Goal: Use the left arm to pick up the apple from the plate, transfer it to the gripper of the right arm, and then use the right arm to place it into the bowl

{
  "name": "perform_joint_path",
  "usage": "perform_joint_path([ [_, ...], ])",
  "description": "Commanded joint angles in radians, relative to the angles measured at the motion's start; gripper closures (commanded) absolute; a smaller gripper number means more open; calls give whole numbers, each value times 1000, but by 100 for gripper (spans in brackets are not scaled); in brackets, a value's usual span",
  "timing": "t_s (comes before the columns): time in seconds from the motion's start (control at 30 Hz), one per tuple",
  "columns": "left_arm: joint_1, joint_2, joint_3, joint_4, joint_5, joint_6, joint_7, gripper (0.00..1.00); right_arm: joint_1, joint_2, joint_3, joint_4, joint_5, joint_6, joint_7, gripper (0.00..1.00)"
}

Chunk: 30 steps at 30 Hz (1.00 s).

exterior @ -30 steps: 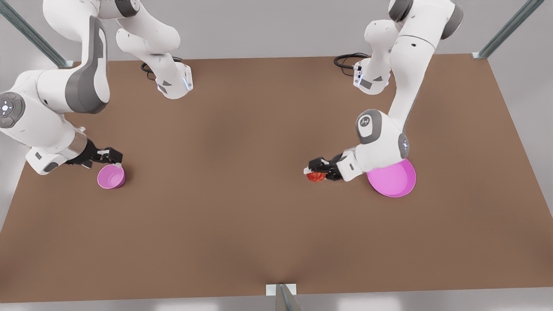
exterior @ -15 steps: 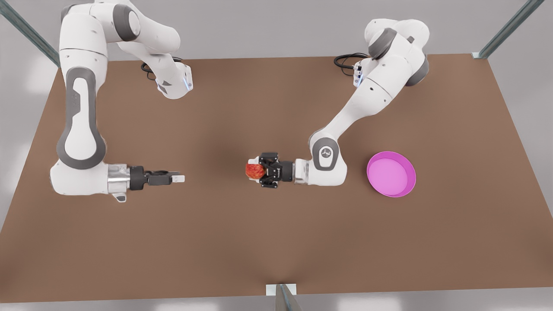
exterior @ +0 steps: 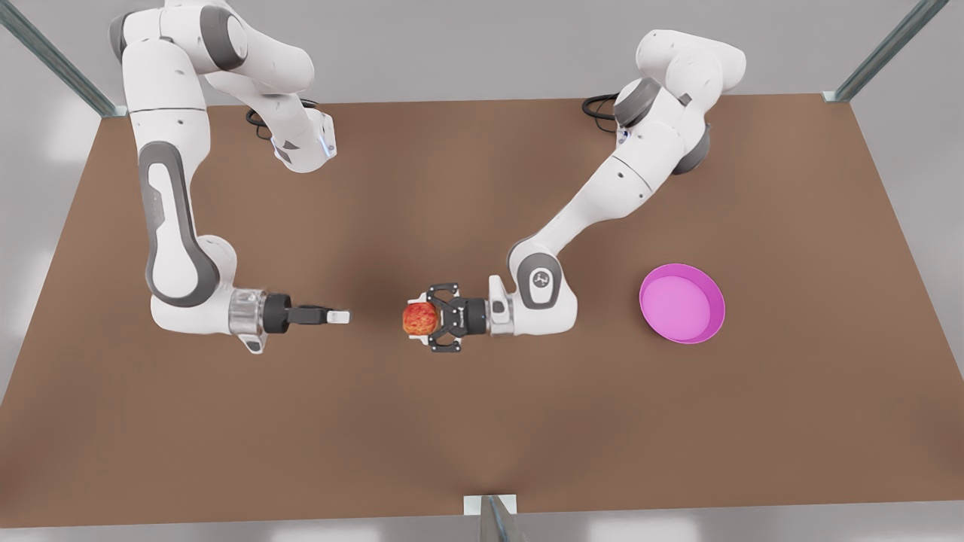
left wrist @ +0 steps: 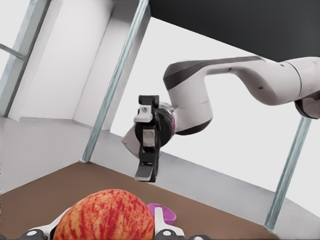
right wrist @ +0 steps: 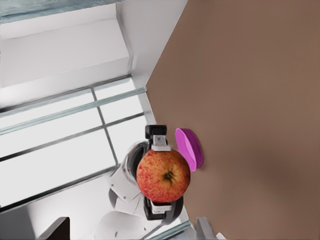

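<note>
Brown table [exterior: 482, 421], left claw [exterior: 413, 319] gripping apple [exterior: 420, 318]

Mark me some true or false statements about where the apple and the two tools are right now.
1. The left tool grips the apple. True.
2. The apple lies on the plate. False: the plate is bare, and the apple is held out over the table, well off toward the front view's left of it.
3. The right tool touches the apple. False: a gap of table shows between them.
4. The two tools point toward each other. True.
</note>
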Motion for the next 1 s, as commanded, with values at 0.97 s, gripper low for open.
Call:
perform_joint_path([
  [0.97, -37, 43, -37, 44, -5, 17, 443, 36, 94, 50, 61, -96, 112, 155, -477, 0],
])
